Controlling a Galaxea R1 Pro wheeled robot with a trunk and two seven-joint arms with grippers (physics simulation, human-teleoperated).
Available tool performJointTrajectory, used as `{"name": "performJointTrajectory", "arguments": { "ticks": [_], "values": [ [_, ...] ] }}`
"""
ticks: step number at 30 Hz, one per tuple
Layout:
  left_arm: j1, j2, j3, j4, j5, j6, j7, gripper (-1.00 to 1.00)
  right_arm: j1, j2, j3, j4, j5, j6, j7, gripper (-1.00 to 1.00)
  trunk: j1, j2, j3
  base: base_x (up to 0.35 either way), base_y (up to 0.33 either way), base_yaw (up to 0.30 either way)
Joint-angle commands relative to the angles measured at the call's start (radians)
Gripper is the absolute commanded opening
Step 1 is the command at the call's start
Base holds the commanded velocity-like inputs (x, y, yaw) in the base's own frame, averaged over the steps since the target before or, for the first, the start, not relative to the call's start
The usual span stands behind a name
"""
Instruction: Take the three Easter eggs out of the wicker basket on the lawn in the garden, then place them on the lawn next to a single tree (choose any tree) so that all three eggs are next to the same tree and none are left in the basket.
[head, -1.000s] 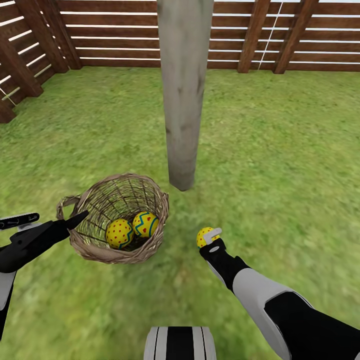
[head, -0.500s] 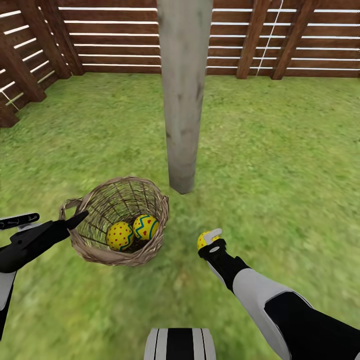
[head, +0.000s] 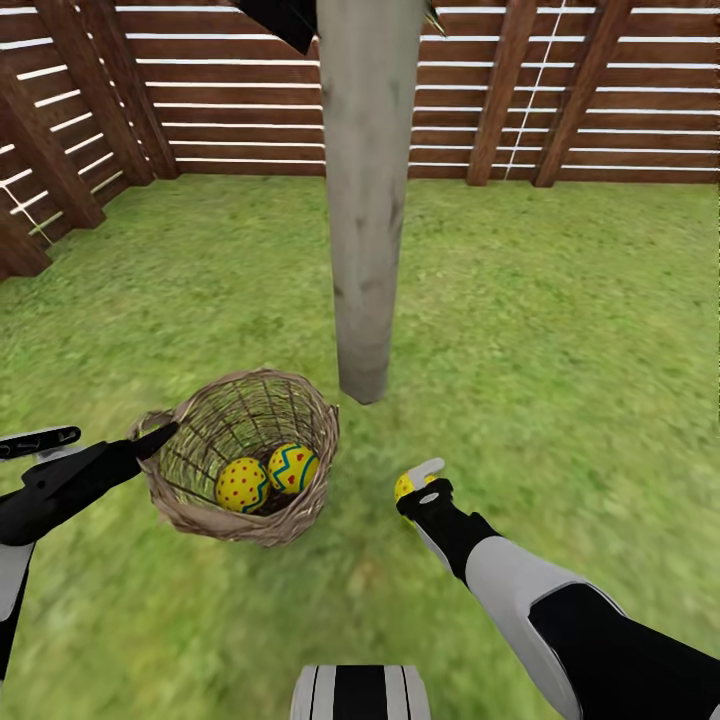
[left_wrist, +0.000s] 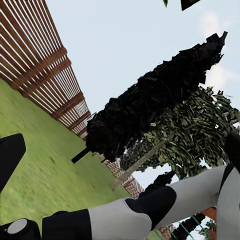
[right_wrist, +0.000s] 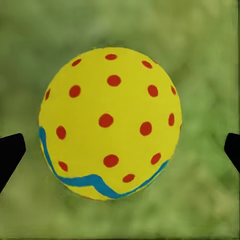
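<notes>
Your right gripper (head: 418, 481) is open above one Easter egg (right_wrist: 110, 122) on the lawn; the wrist view leaves a gap beside each black tip, so the egg is not held. The tree trunk (head: 366, 200) rises just ahead of it. Two eggs (head: 266, 476) lie in the wicker basket (head: 240, 455), whose rim your left gripper (head: 95, 440), fingers spread, reaches.

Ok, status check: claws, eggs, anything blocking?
Right claw at one egg near the tree, grip open. Left claw open at the basket rim. Two eggs inside. Lawn unobstructed.
</notes>
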Motion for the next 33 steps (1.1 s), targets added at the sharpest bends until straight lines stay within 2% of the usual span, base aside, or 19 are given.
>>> {"name": "performJointTrajectory", "arguments": {
  "ticks": [1,2,3,4,5,6,8,9,11,13,16,18,20,23,24,26,28,30,33],
  "values": [
    [0.000,0.002,0.002,0.000,-0.001,0.011,-0.004,1.00,0.000,0.000,0.000,-0.002,-0.007,0.014,-0.002,1.00,-0.001,0.000,0.003,0.000,0.000,0.000],
    [0.000,0.011,0.004,-0.001,-0.001,0.010,-0.004,1.00,-0.001,0.000,0.000,-0.006,-0.020,0.053,-0.001,1.00,-0.001,0.000,0.007,0.000,0.000,0.000],
    [0.000,0.027,0.005,0.000,-0.001,0.010,-0.004,1.00,0.000,0.000,-0.004,-0.125,-0.047,0.184,0.038,1.00,-0.001,0.001,0.011,0.000,0.000,0.000],
    [0.000,0.028,0.005,-0.001,-0.001,0.010,-0.004,1.00,0.005,0.000,-0.004,-0.228,-0.060,0.267,0.100,1.00,-0.002,0.001,0.015,0.000,0.000,0.000],
    [0.000,0.030,0.005,-0.002,-0.001,0.011,-0.004,1.00,0.023,-0.046,-0.003,-0.457,-0.082,0.439,0.237,1.00,-0.002,0.001,0.019,0.000,0.000,0.000],
    [0.000,0.032,0.005,-0.002,-0.001,0.012,-0.004,1.00,0.060,-0.085,-0.003,-0.589,-0.089,0.504,0.302,1.00,-0.003,0.001,0.023,0.000,0.000,0.000],
    [0.000,0.075,0.005,-0.002,0.001,0.013,-0.004,1.00,0.139,-0.152,-0.004,-0.865,-0.101,0.657,0.392,1.00,-0.004,0.002,0.030,0.000,0.000,0.000],
    [0.000,0.090,0.006,-0.002,0.001,0.013,-0.004,1.00,0.183,-0.183,-0.008,-0.997,-0.109,0.718,0.433,1.00,-0.004,0.002,0.034,0.000,0.000,0.000],
    [0.000,0.099,0.007,-0.002,0.001,0.014,-0.004,1.00,0.238,-0.211,-0.040,-1.146,-0.118,0.757,0.484,1.00,-0.005,0.002,0.042,0.000,0.000,0.000],
    [0.000,0.101,0.007,-0.001,0.001,0.014,-0.004,1.00,0.255,-0.218,-0.082,-1.189,-0.130,0.765,0.528,1.00,-0.006,0.003,0.050,0.000,0.000,0.000],
    [0.000,0.102,0.007,-0.001,0.001,0.014,-0.004,1.00,0.259,-0.224,-0.097,-1.197,-0.142,0.767,0.661,1.00,-0.007,0.004,0.061,0.000,0.000,0.000],
    [0.000,0.101,0.007,0.000,0.001,0.014,-0.004,1.00,0.260,-0.224,-0.138,-1.198,-0.143,0.766,0.703,1.00,-0.008,0.004,0.069,0.000,0.000,0.000],
    [0.000,0.100,0.007,0.000,0.001,0.014,-0.004,1.00,0.260,-0.224,-0.152,-1.198,-0.144,0.766,0.750,1.00,-0.009,0.004,0.077,0.000,0.000,0.000],
    [0.000,0.101,0.007,0.000,0.001,0.014,-0.004,1.00,0.261,-0.225,-0.157,-1.196,-0.143,0.766,0.890,1.00,-0.010,0.005,0.088,0.000,0.000,0.000],
    [0.000,0.101,0.007,0.000,0.001,0.014,-0.004,1.00,0.260,-0.228,-0.180,-1.196,-0.144,0.766,0.920,1.00,-0.011,0.005,0.092,0.000,0.000,0.000],
    [0.000,0.101,0.007,0.000,0.001,0.014,-0.004,1.00,0.261,-0.230,-0.254,-1.197,-0.152,0.765,0.943,1.00,-0.012,0.006,0.100,0.000,0.000,0.000],
    [0.000,0.100,0.007,0.000,0.001,0.014,-0.004,1.00,0.261,-0.238,-0.320,-1.196,-0.174,0.766,1.020,1.00,-0.013,0.006,0.108,0.000,0.000,0.000],
    [0.000,0.100,0.007,0.000,0.001,0.013,-0.004,1.00,0.261,-0.250,-0.336,-1.195,-0.179,0.766,1.063,1.00,-0.014,0.007,0.115,0.000,0.000,0.000],
    [0.000,0.100,0.007,0.000,0.001,0.014,-0.004,1.00,0.266,-0.252,-0.338,-1.194,-0.180,0.764,1.070,1.00,-0.015,0.008,0.127,0.000,0.000,0.000]
  ]
}}
